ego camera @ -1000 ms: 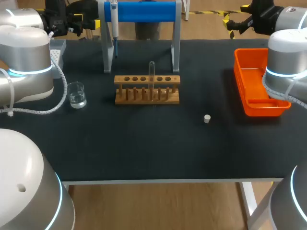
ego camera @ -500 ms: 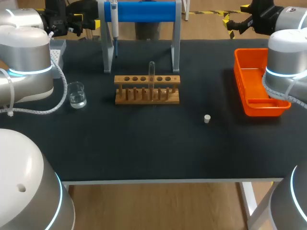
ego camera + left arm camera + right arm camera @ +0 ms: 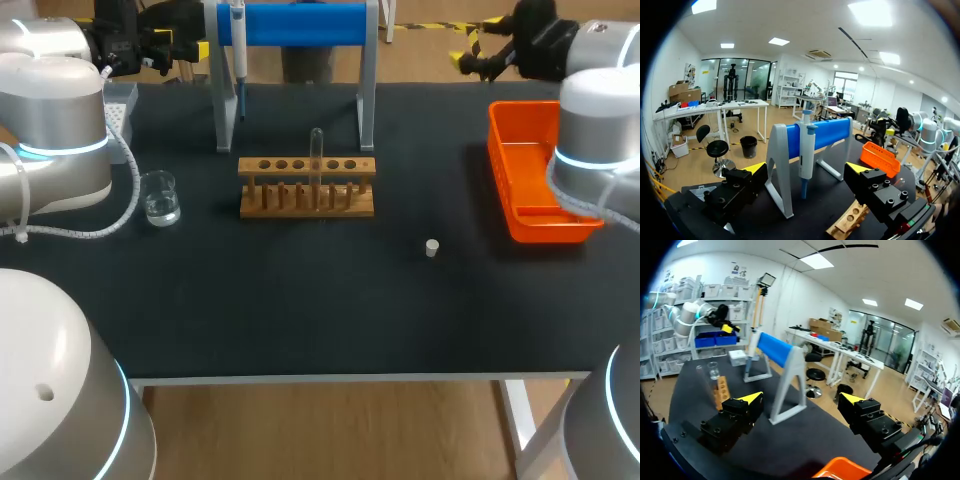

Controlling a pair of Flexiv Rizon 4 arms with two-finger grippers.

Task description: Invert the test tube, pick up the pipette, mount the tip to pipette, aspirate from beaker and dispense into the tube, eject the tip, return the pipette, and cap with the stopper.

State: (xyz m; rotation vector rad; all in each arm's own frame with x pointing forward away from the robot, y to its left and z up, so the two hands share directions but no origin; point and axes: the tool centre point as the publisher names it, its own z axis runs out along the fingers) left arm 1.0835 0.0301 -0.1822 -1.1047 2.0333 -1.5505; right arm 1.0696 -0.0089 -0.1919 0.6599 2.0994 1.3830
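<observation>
A clear test tube (image 3: 316, 150) stands upside down in the wooden rack (image 3: 307, 187) at mid-table. The pipette (image 3: 238, 40) hangs on the blue stand (image 3: 300, 25) at the back. A glass beaker (image 3: 160, 197) sits left of the rack, and a small white stopper (image 3: 431, 248) lies to the rack's front right. My left gripper (image 3: 185, 52) hovers at the back left, open and empty; in its wrist view the gripper (image 3: 806, 172) faces the pipette (image 3: 806, 150). My right gripper (image 3: 468, 50) is at the back right, and its wrist view shows the gripper (image 3: 801, 400) open and empty, facing the stand (image 3: 777, 352).
An orange tray (image 3: 535, 170) lies along the right edge of the table. A grey tip box (image 3: 120, 100) sits at the back left, beside my left arm. The rack (image 3: 721, 390) and beaker (image 3: 714, 371) show at the left of the right wrist view.
My right gripper has shifted a little to the left at the back right. The left arm and the objects on the table have not moved.
</observation>
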